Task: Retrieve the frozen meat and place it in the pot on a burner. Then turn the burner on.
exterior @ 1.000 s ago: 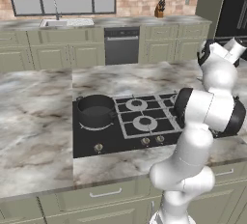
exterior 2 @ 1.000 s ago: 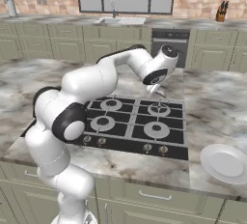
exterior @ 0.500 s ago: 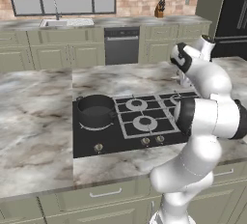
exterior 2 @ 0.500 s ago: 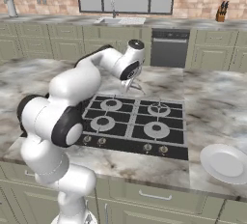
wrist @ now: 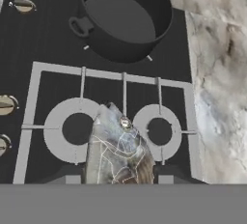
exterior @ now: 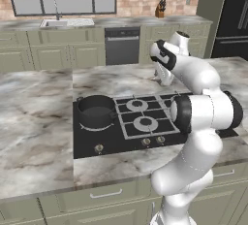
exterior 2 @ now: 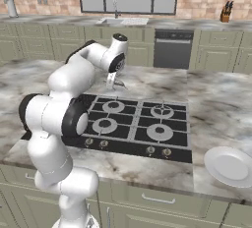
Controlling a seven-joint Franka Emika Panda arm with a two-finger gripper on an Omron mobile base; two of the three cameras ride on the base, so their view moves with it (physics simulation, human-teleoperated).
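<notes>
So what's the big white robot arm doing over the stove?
The white robot arm's gripper is shut on a pale, frosty slab of frozen meat, carrying it above the black cooktop. The squat round dark metal pot sits empty on its flat black burner at the left end of the stove. The meat hangs over the grated burners and is not in the pot yet.
</notes>
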